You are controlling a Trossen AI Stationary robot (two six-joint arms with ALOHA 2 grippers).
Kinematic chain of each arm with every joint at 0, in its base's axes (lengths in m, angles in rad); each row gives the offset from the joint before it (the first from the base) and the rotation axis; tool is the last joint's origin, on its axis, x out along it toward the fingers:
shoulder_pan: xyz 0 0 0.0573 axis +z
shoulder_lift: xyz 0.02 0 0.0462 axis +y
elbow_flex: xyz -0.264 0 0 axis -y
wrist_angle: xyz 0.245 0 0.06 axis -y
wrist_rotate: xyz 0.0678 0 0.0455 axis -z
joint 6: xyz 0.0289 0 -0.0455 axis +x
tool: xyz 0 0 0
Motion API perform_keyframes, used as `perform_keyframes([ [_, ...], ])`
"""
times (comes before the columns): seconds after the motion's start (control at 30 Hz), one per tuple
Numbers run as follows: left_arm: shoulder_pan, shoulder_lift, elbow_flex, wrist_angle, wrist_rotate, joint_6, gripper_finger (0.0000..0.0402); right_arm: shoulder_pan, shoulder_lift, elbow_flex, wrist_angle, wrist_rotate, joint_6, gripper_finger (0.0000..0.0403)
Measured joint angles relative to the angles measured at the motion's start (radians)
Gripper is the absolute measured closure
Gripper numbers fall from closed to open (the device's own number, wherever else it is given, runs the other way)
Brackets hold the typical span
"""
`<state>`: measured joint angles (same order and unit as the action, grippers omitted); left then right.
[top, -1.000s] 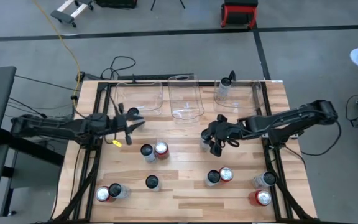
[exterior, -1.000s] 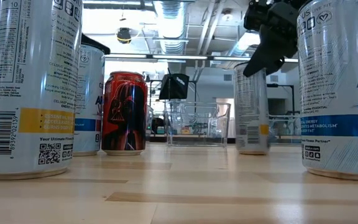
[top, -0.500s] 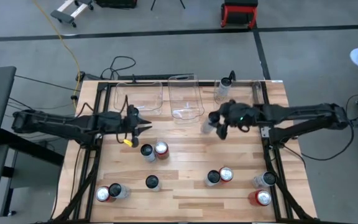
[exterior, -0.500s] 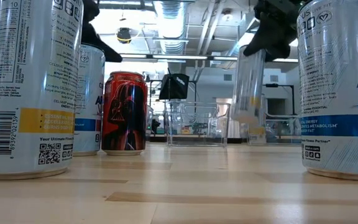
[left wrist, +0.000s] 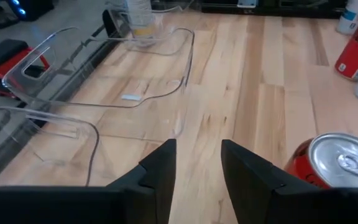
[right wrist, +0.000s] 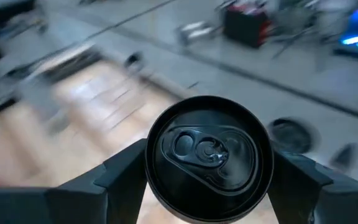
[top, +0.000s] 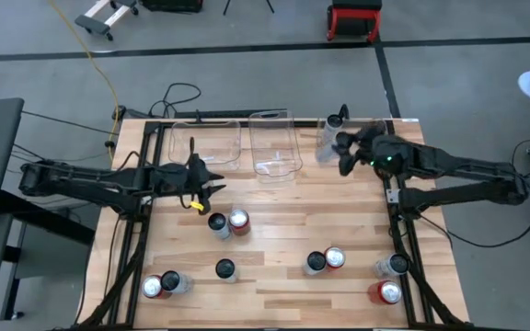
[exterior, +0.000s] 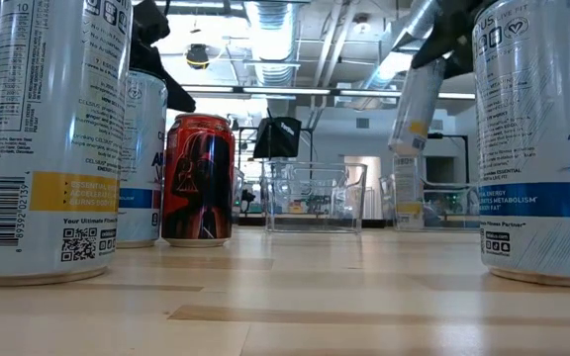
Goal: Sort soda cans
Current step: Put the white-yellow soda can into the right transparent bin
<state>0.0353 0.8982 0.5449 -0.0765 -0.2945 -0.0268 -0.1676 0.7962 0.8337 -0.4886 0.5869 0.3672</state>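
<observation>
High view: my right gripper (top: 346, 154) is up at the table's far edge, over the rightmost clear bin (top: 331, 138), clamped on a silver can (top: 324, 149). One can (top: 336, 120) already stands in that bin. The other two bins (top: 206, 144) look empty. My left gripper (top: 205, 182) hangs near the far-left bin, just beside the red can (top: 238, 221) and its dark-topped neighbour (top: 217, 224). I count roughly nine cans still loose on the table, in pairs along the middle and near edge.

Low view: the carried can (exterior: 414, 94) hangs tilted, clear of the wood, above the bins at the far edge. A red can (exterior: 199, 178) and silver ones stand upright in front.

Left wrist view: my fingers (left wrist: 160, 168) stand slightly apart with nothing between them; the red can's top (left wrist: 340, 163) is just beside them.

Right wrist view: black can top (right wrist: 207, 154) seated square between my fingers (right wrist: 128, 171).

Judgement: early. One can binned, a second about to go in, the rest unsorted.
</observation>
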Motion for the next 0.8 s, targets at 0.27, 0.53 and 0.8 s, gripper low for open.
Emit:
perform_keyframes([
  [0.27, 0.0, 0.0, 0.0, 0.026, -0.006, 0.024, 0.0276, -0.038, -0.011, 0.001, -0.033, 0.078, -0.002, 0.0112],
  [0.53, 0.0, 0.0, 0.0, 0.052, -0.009, 0.081, 0.0276, -0.113, 0.092, 0.001, -0.075, 0.078, 0.024, 0.0112],
  [0.8, 0.0, 0.0, 0.0, 0.043, -0.009, 0.094, 0.0276, -0.162, 0.194, 0.001, -0.06, 0.065, 0.024, 0.0112],
])
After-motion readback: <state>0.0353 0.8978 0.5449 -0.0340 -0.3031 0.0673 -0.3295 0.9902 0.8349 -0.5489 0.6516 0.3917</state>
